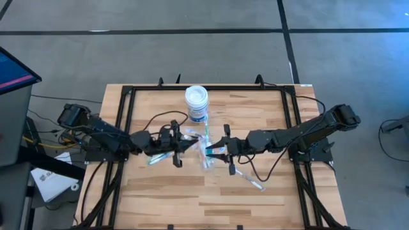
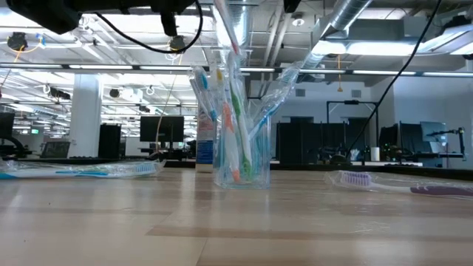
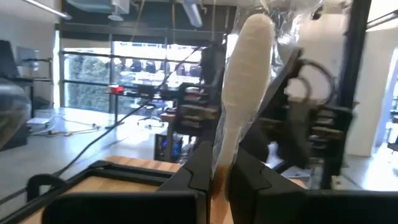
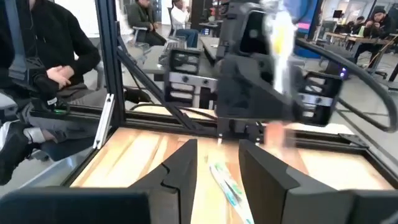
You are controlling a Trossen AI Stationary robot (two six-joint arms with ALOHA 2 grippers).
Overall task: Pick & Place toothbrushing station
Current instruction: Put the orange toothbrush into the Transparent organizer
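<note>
A small clear cup holding several blue, green and white toothbrushes stands upright at the table's middle. Just left of the cup, above the table, my left gripper is shut on a white wrapped toothbrush. My right gripper faces it from the cup's right side. It is open, with nothing between its fingers. In the right wrist view the left gripper shows straight ahead with the held toothbrush. My left gripper pinches the wrapped toothbrush's lower shaft between its two fingers. The fingers come roughly level from the table's left, tipped slightly up. The toothbrush sticks up and forward past the fingertips, clear of the table.
A white round jar stands at the far middle. Two loose toothbrushes lie on the table under the left arm, another toothbrush under the right arm. A black frame rims the table. A seated person shows beyond it.
</note>
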